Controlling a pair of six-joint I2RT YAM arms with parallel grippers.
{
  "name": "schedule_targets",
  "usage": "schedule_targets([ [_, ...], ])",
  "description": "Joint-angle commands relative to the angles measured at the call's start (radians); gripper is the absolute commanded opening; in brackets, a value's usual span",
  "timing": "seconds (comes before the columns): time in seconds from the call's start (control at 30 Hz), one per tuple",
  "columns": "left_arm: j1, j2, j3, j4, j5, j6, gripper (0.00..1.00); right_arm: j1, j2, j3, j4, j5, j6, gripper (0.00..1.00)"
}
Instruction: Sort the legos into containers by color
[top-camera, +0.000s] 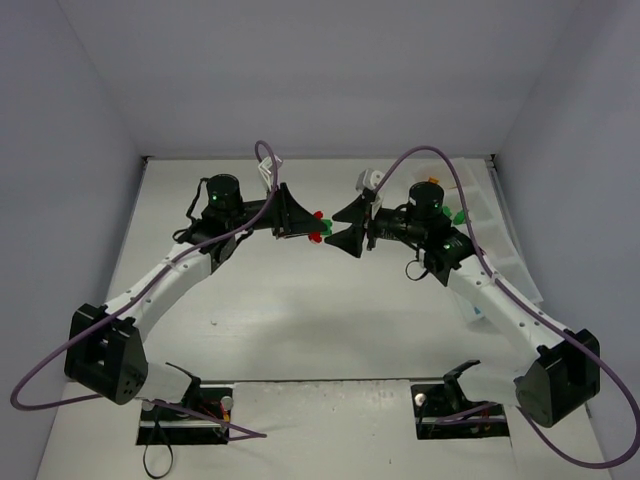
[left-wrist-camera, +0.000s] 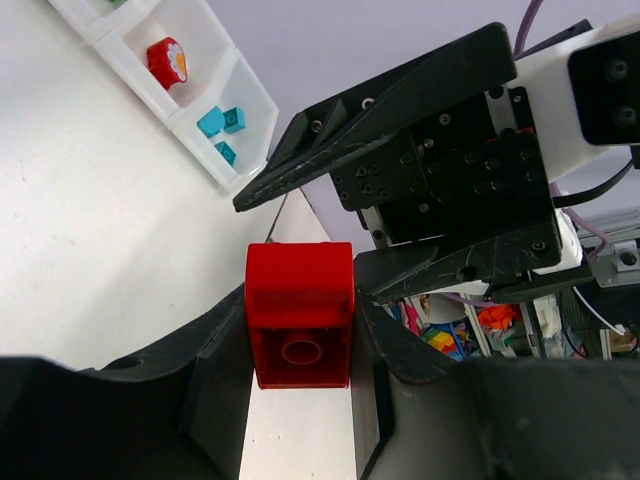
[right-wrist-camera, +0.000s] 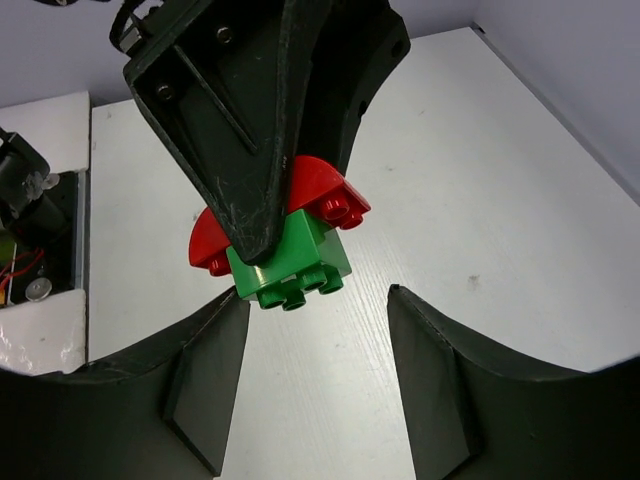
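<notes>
Left gripper (left-wrist-camera: 300, 352) clamps red brick (left-wrist-camera: 300, 300); right gripper (right-wrist-camera: 312, 330) gapes (empty). Crooked pulling could drop the green brick (right-wrist-camera: 290, 262).

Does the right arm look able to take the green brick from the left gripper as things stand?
Probably yes: the right gripper is open and faces the green brick, which juts from the stack clamped in the left gripper, with nothing between.

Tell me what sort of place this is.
Probably a robotics lab test cell: a white table boxed in by plain walls, left arm and right arm bolted at its near edge, left hand gripping a red lego, workshop clutter beyond.
</notes>
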Motion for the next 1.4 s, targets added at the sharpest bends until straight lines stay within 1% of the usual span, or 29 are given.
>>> schedule_targets([
  [0.0,-0.005,-0.042,0.074,-0.048,0.027,0.043,0.0,0.013,-0.001,0.073,0.056,-0.004,-0.051,0.53],
  [0.03,-0.005,-0.045,0.077,-0.065,0.03,0.054,0.0,0.016,-0.001,0.078,0.056,-0.004,-0.057,0.51],
  [0.07,-0.005,-0.045,0.08,-0.081,0.034,0.063,0.0,0.016,-0.001,0.084,0.055,-0.005,-0.061,0.44],
  [0.1,-0.005,-0.047,0.086,-0.11,0.035,0.08,0.0,0.018,0.004,0.093,0.055,-0.007,-0.065,0.41],
  [0.17,-0.005,-0.05,0.091,-0.138,0.037,0.098,0.0,0.019,0.007,0.099,0.052,-0.02,-0.071,0.39],
  [0.23,-0.005,-0.053,0.095,-0.159,0.04,0.109,0.0,0.027,0.009,0.102,0.05,-0.027,-0.08,0.4],
  [0.33,-0.005,-0.049,0.126,-0.23,0.04,0.151,0.0,0.047,0.004,0.104,0.05,-0.021,-0.097,0.49],
  [0.4,-0.003,-0.05,0.135,-0.262,0.038,0.171,0.0,0.058,0.003,0.107,0.052,-0.013,-0.106,0.5],
  [0.5,-0.005,-0.048,0.147,-0.273,0.044,0.171,0.0,0.065,-0.002,0.113,0.05,-0.01,-0.12,0.5],
  [0.6,-0.005,-0.055,0.153,-0.273,0.047,0.165,0.0,0.073,0.001,0.125,0.042,-0.017,-0.129,0.45],
  [0.67,-0.005,-0.064,0.157,-0.27,0.043,0.161,0.0,0.073,0.01,0.127,0.032,-0.024,-0.135,0.44],
  [0.83,-0.005,-0.073,0.157,-0.262,0.04,0.149,0.0,0.082,0.018,0.121,-0.001,-0.042,-0.147,0.46],
  [1.0,-0.003,-0.081,0.152,-0.256,0.034,0.138,0.0,0.082,0.003,0.099,-0.027,-0.028,-0.167,0.48],
  [1.1,-0.005,-0.081,0.153,-0.256,0.034,0.132,0.0,0.084,-0.01,0.089,-0.042,-0.01,-0.181,0.48],
  [1.17,-0.003,-0.084,0.152,-0.25,0.035,0.126,0.0,0.082,-0.013,0.086,-0.047,-0.008,-0.186,0.45],
  [1.27,-0.003,-0.082,0.155,-0.251,0.034,0.125,0.0,0.084,-0.013,0.09,-0.054,-0.007,-0.187,0.38],
  [1.3,0.0,-0.084,0.158,-0.251,0.032,0.125,0.0,0.082,-0.011,0.092,-0.059,-0.005,-0.189,0.31],
  [1.33,-0.002,-0.084,0.157,-0.251,0.031,0.126,0.0,0.082,-0.011,0.092,-0.062,-0.007,-0.19,0.28],
  [1.37,0.0,-0.085,0.155,-0.253,0.027,0.126,0.0,0.082,-0.013,0.093,-0.066,-0.01,-0.19,0.28],
])
